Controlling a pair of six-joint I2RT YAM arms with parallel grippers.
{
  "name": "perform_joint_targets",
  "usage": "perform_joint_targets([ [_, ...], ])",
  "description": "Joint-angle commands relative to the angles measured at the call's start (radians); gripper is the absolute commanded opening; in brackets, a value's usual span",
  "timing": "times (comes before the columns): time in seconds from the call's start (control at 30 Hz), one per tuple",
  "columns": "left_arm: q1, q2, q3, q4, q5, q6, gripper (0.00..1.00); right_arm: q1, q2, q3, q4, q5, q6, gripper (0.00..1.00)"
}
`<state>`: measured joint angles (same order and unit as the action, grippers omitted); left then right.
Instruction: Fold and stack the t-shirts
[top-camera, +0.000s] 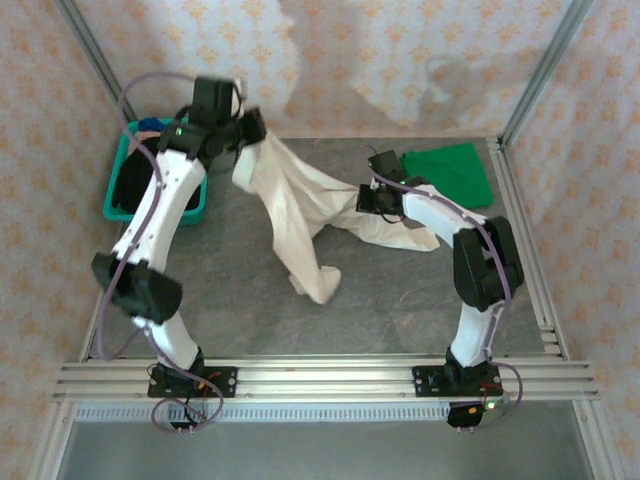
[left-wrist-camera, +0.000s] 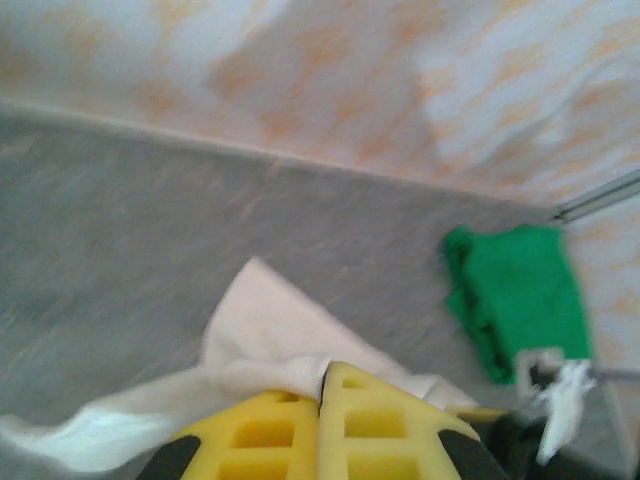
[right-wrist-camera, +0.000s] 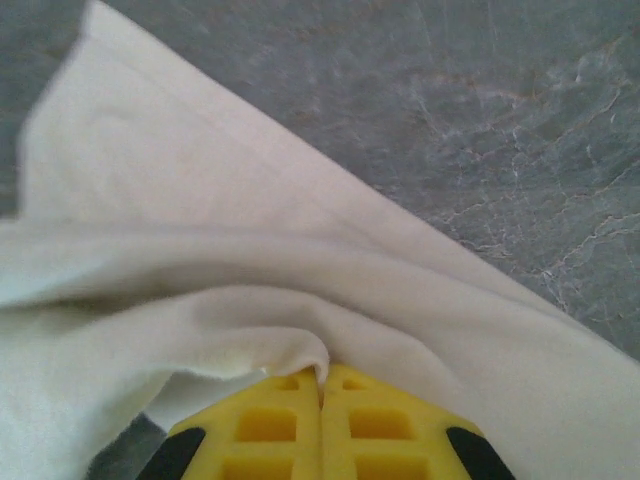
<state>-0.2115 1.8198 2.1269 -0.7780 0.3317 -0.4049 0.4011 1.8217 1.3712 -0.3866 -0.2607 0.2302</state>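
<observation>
**Clamped on the cream t-shirt at both ends**

At the left pincer (top-camera: 248, 128): shut tight on a bunched edge of the cream t-shirt (top-camera: 300, 215), with the yellow fingers (left-wrist-camera: 290, 405) pressed flat against each other and cloth spilling out to either side of the tips. Held up off the bench (top-camera: 380, 300) here, with the cloth hanging down from the grip in a long drape. Just to the left of this pincer, a teal basket (top-camera: 118, 205) with dark things inside.

At the right pincer (top-camera: 366, 196): likewise closed on the same shirt, gripping a fold low over the bench, with its own yellow fingers together and pale cloth piled across in front of the tips.

Between the two pincers, a sagging span of cream cloth. Nearer the arm bases, a twisted tail of it lying on the bench. Just beyond the right pincer, toward the far right corner, the green t-shirt (top-camera: 448, 172), lying flat on the bench. Around the bench, patterned cloth walls and a metal frame
</observation>
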Motion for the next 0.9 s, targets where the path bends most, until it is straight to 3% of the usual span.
perform_joint_targets([
  [0.0,-0.049,0.168,0.434,-0.185,0.13,0.076,0.0,0.057,-0.184,-0.057,0.099,0.018,0.019,0.0],
  [0.1,-0.103,0.231,0.747,-0.312,0.148,0.18,0.0,0.149,-0.334,-0.145,0.145,0.183,-0.044,0.0],
  [0.17,-0.094,0.151,0.681,-0.256,0.141,0.2,0.0,0.119,-0.4,-0.147,0.146,0.219,-0.053,0.0],
  [0.23,-0.061,0.009,0.481,-0.098,0.076,0.208,0.0,0.039,-0.408,-0.062,0.105,0.211,-0.066,0.0],
  [0.37,0.015,-0.096,0.218,0.182,-0.042,0.235,0.0,-0.008,-0.245,0.219,0.014,0.202,-0.151,0.0],
  [0.43,0.037,-0.018,0.281,0.198,-0.049,0.277,0.0,-0.019,-0.119,0.397,-0.057,0.194,-0.165,0.0],
  [0.57,0.076,0.268,0.74,0.01,-0.022,0.279,0.0,-0.026,0.082,0.729,-0.192,0.235,-0.18,0.0],
  [0.63,0.105,0.351,0.873,0.024,0.008,0.236,0.0,-0.03,0.154,0.86,-0.225,0.278,-0.188,0.0],
  [0.77,0.139,0.29,0.764,0.174,0.051,0.156,0.0,-0.029,0.211,1.081,-0.354,0.305,-0.19,0.0],
  [0.87,0.138,0.196,0.661,0.231,0.117,0.127,0.0,-0.015,0.124,1.01,-0.369,0.304,-0.185,0.0],
])
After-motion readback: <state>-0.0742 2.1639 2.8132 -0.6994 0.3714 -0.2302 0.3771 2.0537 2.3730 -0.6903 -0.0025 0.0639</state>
